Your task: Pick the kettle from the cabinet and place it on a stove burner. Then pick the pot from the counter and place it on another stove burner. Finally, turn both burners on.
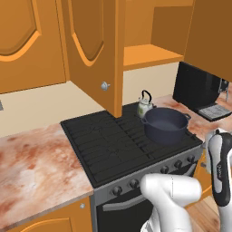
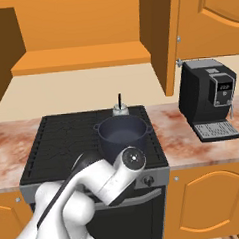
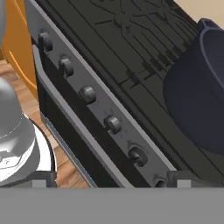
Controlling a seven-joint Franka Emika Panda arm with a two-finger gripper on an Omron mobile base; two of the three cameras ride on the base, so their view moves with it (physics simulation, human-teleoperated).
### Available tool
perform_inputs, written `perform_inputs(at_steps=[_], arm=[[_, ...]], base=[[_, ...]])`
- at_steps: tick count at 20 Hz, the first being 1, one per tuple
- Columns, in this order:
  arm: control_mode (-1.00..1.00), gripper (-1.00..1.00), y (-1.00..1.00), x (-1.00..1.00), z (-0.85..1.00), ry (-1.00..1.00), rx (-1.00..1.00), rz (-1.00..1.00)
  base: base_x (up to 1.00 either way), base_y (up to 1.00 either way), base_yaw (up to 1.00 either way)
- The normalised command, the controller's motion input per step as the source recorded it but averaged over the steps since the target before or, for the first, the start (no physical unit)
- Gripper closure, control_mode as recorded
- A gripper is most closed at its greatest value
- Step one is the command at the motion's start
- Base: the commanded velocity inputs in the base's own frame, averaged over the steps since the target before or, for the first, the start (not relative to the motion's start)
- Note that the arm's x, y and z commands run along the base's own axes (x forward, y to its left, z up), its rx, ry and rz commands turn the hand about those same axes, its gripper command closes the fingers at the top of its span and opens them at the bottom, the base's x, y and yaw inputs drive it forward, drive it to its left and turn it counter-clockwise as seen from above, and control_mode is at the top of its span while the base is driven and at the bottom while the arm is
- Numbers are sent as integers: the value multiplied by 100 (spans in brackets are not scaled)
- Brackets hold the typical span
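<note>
The gripper [image 3: 107,183], jaws spread wide, is hovering by the knobs [image 3: 113,124] along the range's front edge, the pot [image 3: 199,92] sitting just beyond on the burners [image 3: 127,57].

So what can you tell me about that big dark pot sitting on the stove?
The pot is wide, round and dark navy-grey, with a matte metal look, a rolled rim and two small side handles. It has no lid and looks empty. It stands upright on the black grate of the cooktop, on the right side toward the front. The small whitish kettle sits just behind it; whether they touch is unclear. Nothing grips it.
</note>
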Motion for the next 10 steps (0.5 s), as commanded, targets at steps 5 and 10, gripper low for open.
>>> perform_inputs(at_steps=[5,10], arm=[[-100,-100,0,-4,-24,-3,12,-7],[-100,-100,0,0,-30,-9,12,-9]], base=[[0,0,0],[0,0,0]])
